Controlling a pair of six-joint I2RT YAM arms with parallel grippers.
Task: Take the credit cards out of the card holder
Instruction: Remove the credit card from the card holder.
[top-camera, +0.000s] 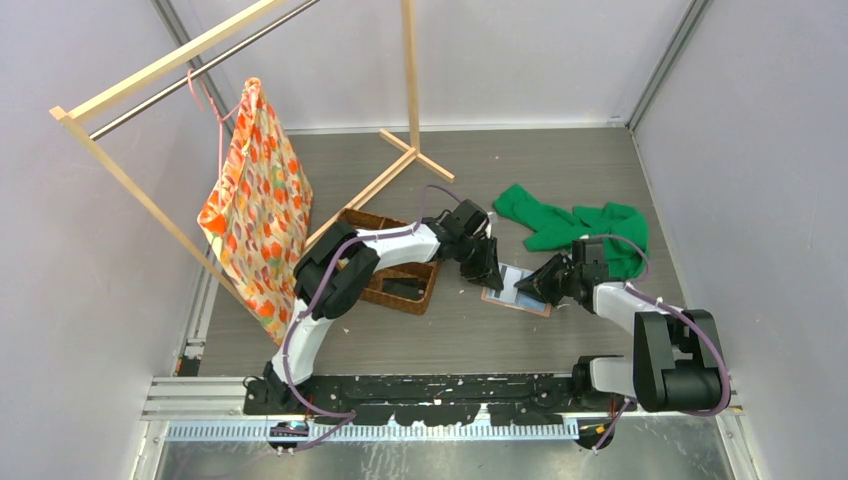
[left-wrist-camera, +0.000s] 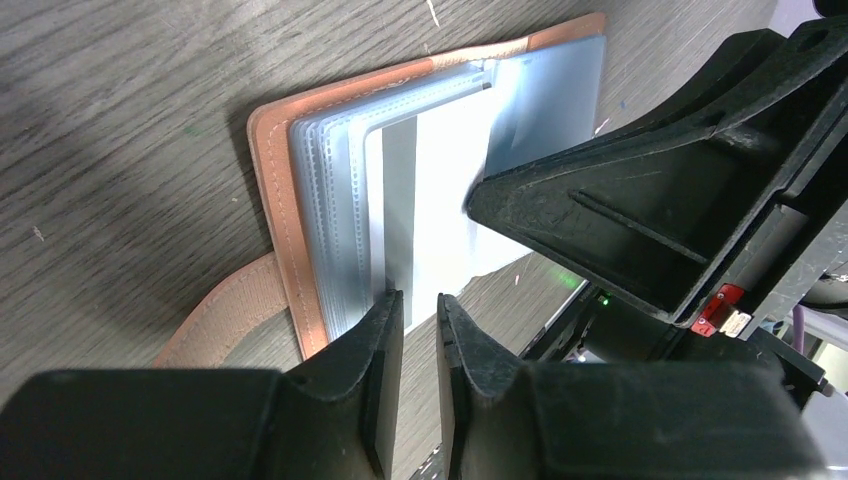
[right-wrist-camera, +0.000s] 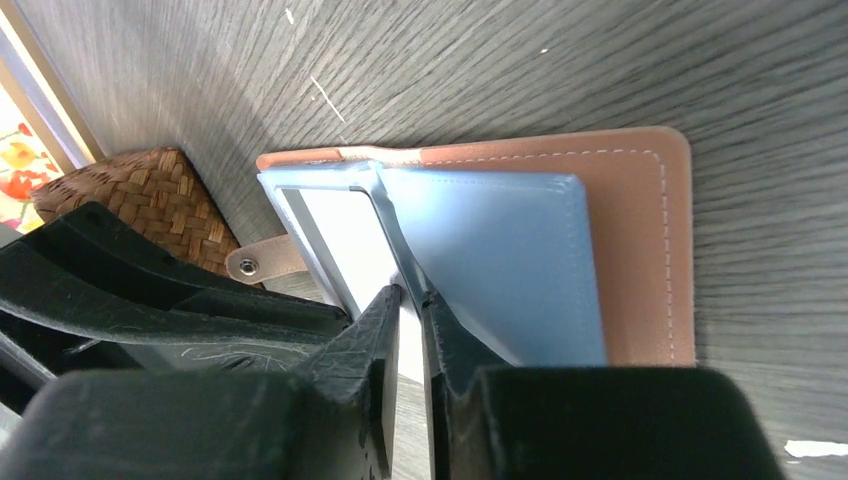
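Observation:
The card holder (top-camera: 517, 290) lies open on the table, with a salmon cover (left-wrist-camera: 272, 180), clear sleeves and a blue-grey inner panel (right-wrist-camera: 510, 260). A white card with a grey stripe (left-wrist-camera: 430, 190) sticks partly out of a sleeve. My left gripper (left-wrist-camera: 417, 298) stands at that card's lower edge, its jaws a narrow gap apart with table showing between them. My right gripper (right-wrist-camera: 411, 292) reaches in from the other side, its jaws nearly closed around the raised edge of a sleeve leaf by the fold. In the top view the left gripper (top-camera: 487, 270) and the right gripper (top-camera: 543, 285) flank the holder.
A brown woven basket (top-camera: 395, 265) stands just left of the holder under the left arm and shows in the right wrist view (right-wrist-camera: 130, 195). Green cloth (top-camera: 580, 228) lies behind the right arm. A wooden rack (top-camera: 410, 90) holding a patterned bag (top-camera: 255, 210) fills the left.

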